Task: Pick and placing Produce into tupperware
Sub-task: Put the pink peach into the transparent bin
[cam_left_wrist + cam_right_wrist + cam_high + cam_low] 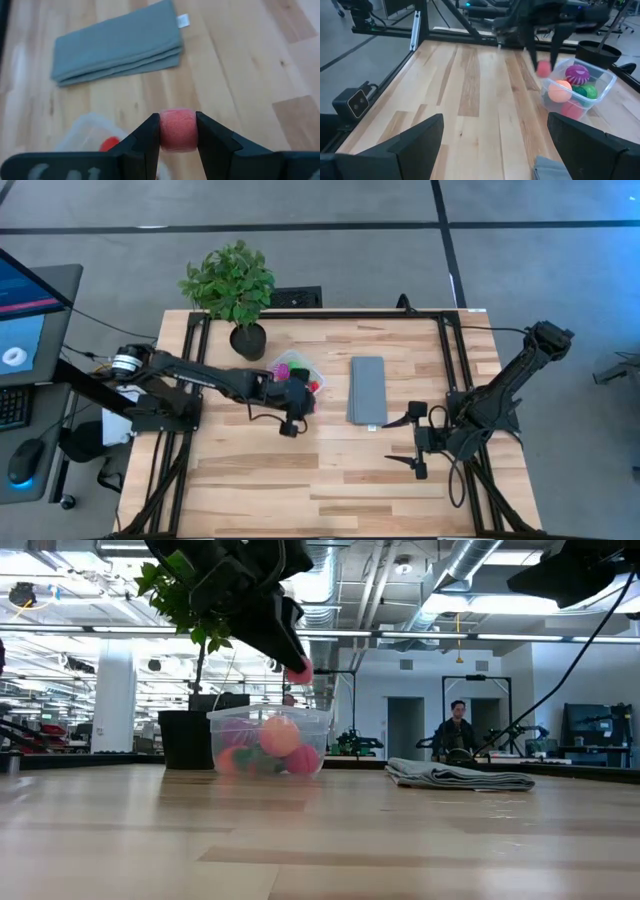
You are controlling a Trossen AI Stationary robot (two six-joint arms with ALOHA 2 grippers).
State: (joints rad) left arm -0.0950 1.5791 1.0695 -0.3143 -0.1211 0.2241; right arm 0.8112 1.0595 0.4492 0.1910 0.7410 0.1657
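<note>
My left gripper (177, 120) is shut on a pink piece of produce (177, 131). It hangs just above the near right rim of the clear tupperware (297, 370), as the low view shows (299, 670). The tupperware (577, 87) rests on the table and holds a spiky purple ball (577, 74), an orange ball (559, 90), green pieces (586, 91) and red pieces. My right gripper (415, 445) waits open at the table's right, with nothing between its fingers. My left gripper pinches the pink piece by two opposite sides (165, 131) between its two fingers, at their free ends. The fingers (283, 635) slant down from the table's left. The piece is lifted clear, above the tupperware's rim.
A folded grey cloth (367, 388) lies right of the tupperware. A leafy potted plant (235, 290) stands behind it at the far edge. Bare wood stretches across the table's near half (320, 480). A person (456, 730) stands in the room beyond.
</note>
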